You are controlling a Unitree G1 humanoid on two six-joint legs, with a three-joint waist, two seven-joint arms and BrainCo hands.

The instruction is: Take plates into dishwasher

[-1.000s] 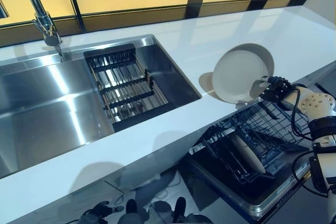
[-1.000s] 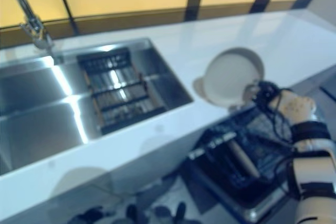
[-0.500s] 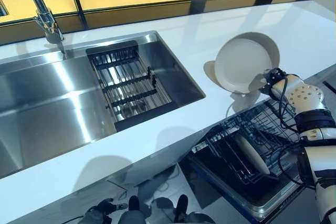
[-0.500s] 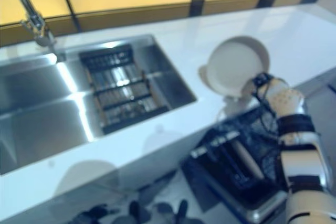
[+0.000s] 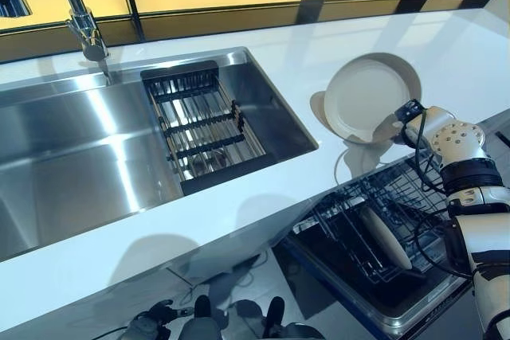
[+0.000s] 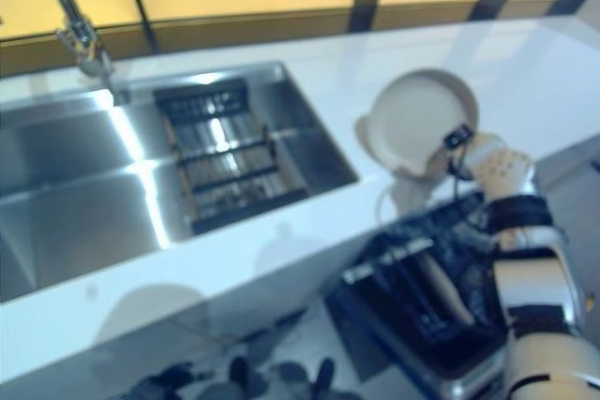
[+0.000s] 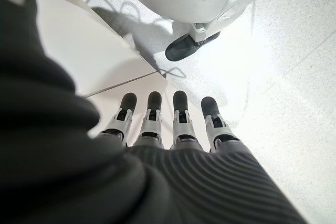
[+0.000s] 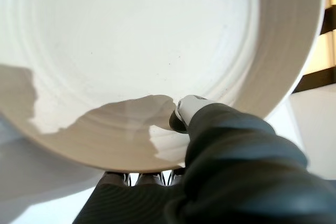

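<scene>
Plates first: left of everything you had the sink [image 5: 88, 157] with its rack [image 5: 207, 129]. Your left hand [image 7: 173, 129] hung straight-fingered over the floor. Further right, your right hand [image 5: 414, 121] pinched one plate [image 5: 368, 97] above the counter [image 5: 263, 197]; another plate [image 5: 384, 236] stood in the dishwasher [image 5: 362, 268].

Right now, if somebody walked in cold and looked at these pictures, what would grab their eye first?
Most likely the white plate, tilted up off the white countertop near its front edge, with the right hand pinching its rim. Just below it, the open dishwasher rack already holds one plate on edge. To the left, the steel sink with its dark wire drainer catches the light.
</scene>
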